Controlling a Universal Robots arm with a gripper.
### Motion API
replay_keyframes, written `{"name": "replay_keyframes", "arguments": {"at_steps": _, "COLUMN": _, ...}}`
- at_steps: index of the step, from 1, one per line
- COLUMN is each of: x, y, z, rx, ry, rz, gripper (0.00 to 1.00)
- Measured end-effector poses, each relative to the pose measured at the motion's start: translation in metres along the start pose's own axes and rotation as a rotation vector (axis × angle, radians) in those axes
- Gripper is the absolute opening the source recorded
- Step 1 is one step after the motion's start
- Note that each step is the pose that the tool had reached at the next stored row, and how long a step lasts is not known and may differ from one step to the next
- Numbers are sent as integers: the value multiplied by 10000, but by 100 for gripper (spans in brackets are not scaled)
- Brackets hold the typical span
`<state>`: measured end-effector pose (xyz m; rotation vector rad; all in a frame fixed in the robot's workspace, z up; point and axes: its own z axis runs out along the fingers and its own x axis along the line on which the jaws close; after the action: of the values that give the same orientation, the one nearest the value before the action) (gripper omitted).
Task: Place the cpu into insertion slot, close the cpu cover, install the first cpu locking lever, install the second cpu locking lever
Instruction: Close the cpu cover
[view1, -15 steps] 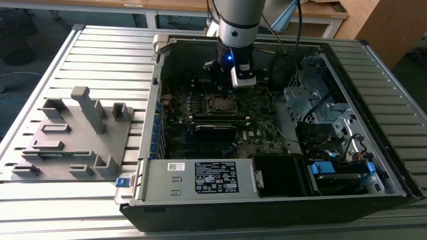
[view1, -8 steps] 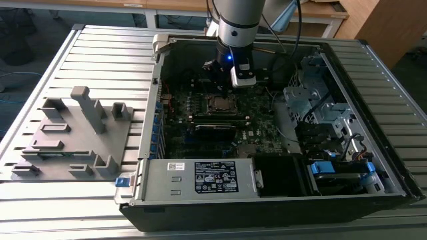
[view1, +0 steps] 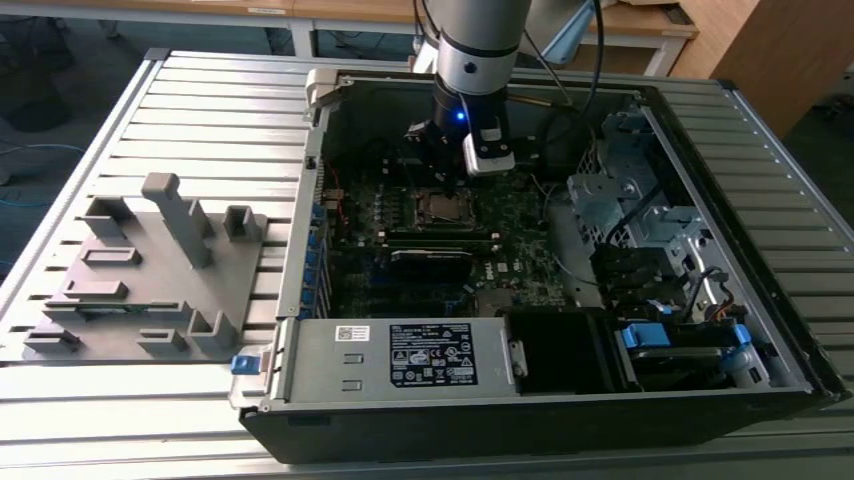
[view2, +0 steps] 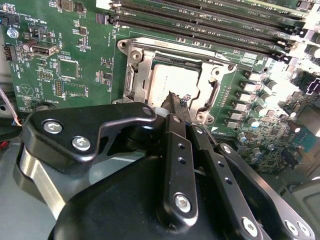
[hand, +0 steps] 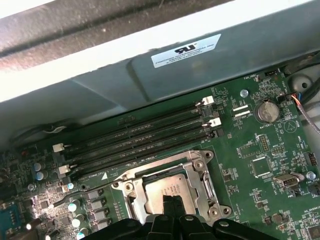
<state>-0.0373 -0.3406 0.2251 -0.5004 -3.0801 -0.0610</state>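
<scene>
The cpu, a small flat square chip with a dull silver-grey metal top, lies inside the insertion slot, a square socket with a silvery metal rim. The black metal fingers are closed tip to tip with nothing between them. Their points sit over the chip's top near one edge; whether they touch it I cannot tell.

Around the chip in the slot, the cpu cover, a thin silvery frame plate with a square window, appears to lie flat. Whether it is latched is unclear.

Just beside the slot run long narrow black memory strips. Slot and strips sit on the green circuit board, inside the open dark computer case, which rests on the ribbed grey metal surface.

As I judge it, the risk is pressure. Closed tips bearing off-centre could tilt or shift the chip against the slot's contacts. A sideways drift could catch the cover's edge and lift or bend it.
</scene>
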Motion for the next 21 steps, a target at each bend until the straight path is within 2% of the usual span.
{"name": "replay_keyframes", "arguments": {"at_steps": 21, "x": 0, "y": 0, "z": 0, "rx": 2, "ry": 4, "rz": -101, "gripper": 10}}
